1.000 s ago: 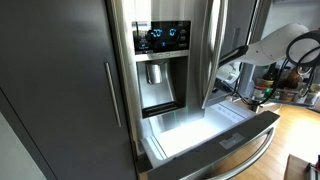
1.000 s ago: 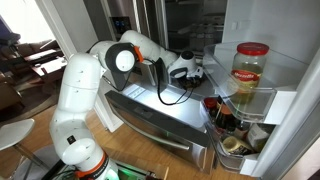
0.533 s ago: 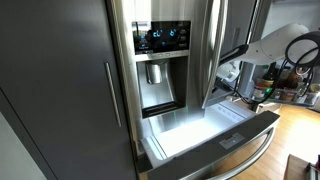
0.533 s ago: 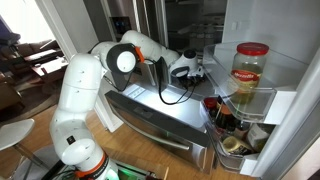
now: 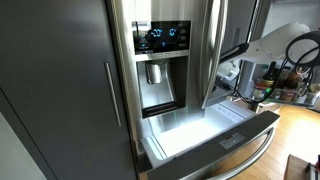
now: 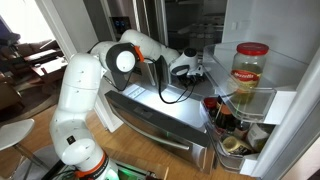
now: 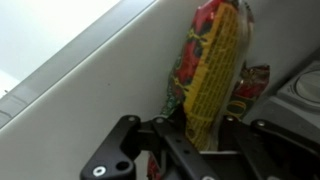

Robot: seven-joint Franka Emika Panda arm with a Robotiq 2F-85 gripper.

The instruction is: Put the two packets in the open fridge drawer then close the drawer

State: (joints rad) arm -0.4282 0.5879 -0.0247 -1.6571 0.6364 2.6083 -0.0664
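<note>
In the wrist view a yellow packet [image 7: 215,60] with red and green print stands between my gripper's [image 7: 197,128] two black fingers, which are shut on its lower end. A second packet [image 7: 252,86] with red print lies just behind it to the right. In both exterior views the gripper [image 5: 229,74] [image 6: 189,70] is inside the fridge, above the open fridge drawer [image 5: 262,123] [image 6: 150,107]. The drawer is pulled out and shows a bright white inside and a long curved bar handle [image 5: 252,156]. The packets are too small to see in the exterior views.
The open fridge door [image 5: 213,50] stands beside the arm. Door shelves hold a large red-lidded jar [image 6: 250,68] and bottles [image 6: 228,118]. A water dispenser panel [image 5: 160,65] is on the shut door. A dark cabinet [image 5: 60,90] stands beside the fridge.
</note>
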